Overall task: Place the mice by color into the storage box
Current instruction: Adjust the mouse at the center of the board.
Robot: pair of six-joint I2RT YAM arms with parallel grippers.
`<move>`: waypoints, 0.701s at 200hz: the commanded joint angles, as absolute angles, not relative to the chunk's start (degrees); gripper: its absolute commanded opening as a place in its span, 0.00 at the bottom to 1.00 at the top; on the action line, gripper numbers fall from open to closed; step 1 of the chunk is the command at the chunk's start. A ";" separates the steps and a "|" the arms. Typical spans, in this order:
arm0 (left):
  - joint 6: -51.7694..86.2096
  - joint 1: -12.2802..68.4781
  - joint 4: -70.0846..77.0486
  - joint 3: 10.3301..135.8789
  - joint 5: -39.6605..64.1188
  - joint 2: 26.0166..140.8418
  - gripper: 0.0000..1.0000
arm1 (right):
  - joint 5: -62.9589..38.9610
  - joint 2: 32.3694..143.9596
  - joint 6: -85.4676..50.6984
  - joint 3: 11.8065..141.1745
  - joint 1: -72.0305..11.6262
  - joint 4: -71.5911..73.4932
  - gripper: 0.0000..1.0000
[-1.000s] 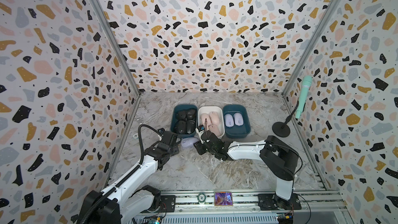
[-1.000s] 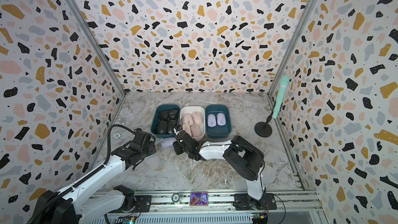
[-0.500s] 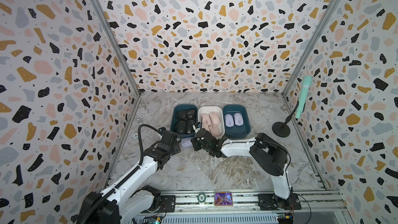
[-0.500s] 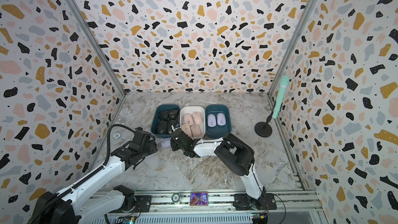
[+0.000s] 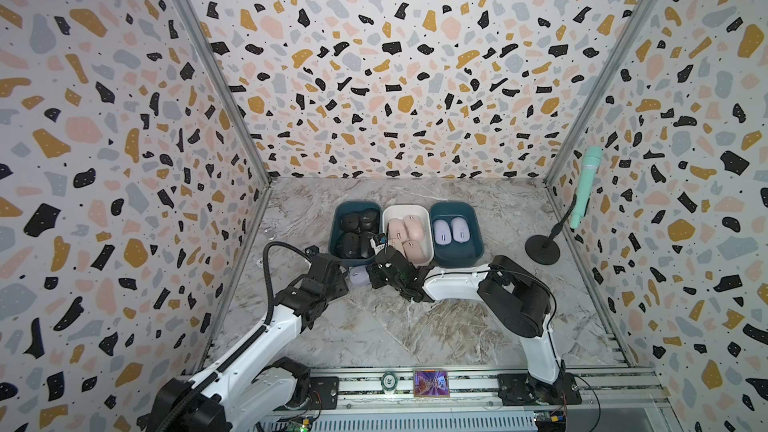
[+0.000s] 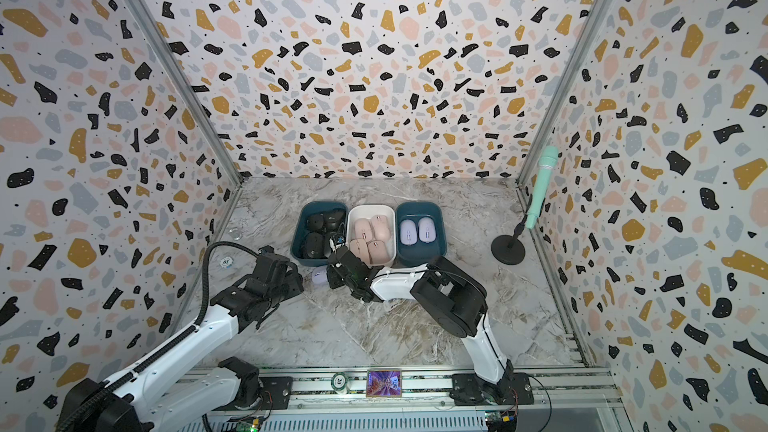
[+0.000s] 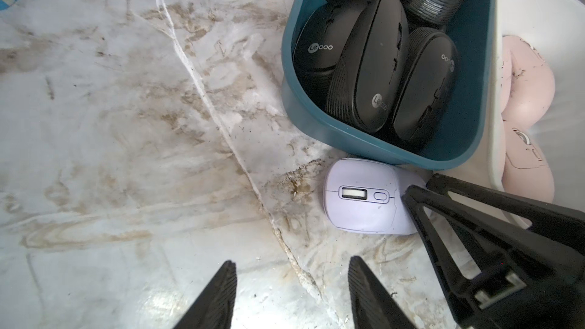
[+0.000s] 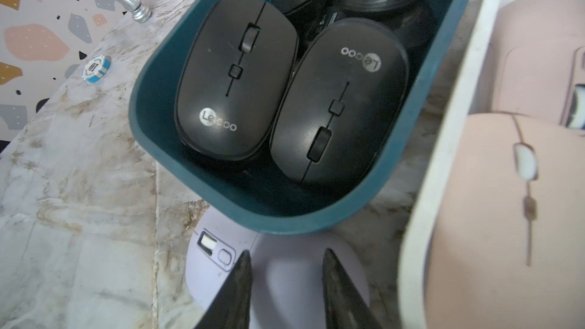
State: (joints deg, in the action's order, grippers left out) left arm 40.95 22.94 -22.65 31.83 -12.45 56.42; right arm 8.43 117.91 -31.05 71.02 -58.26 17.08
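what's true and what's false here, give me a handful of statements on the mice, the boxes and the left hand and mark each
1. One loose lavender mouse lies on the table, outside every box. True.
2. The pink mice lie in a teal box. False: they lie in the white box in the middle.
3. The teal box nearest the microphone holds two lavender mice. True.
4. The left hand grips a mouse. False: its jaws stand apart over bare table, holding nothing.
5. The black mice are spread over two boxes. False: all lie in the other teal box.
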 commanded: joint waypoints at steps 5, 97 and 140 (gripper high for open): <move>41.34 23.10 -21.84 31.12 -11.76 55.73 0.56 | 6.47 119.12 -31.55 71.84 -59.13 12.74 0.37; 41.66 23.03 -22.29 30.54 -11.69 53.95 0.56 | 8.74 120.50 -31.29 75.09 -58.71 10.70 0.37; 41.94 23.03 -22.56 30.68 -12.09 53.66 0.57 | 7.48 117.35 -32.60 71.92 -60.14 9.49 0.37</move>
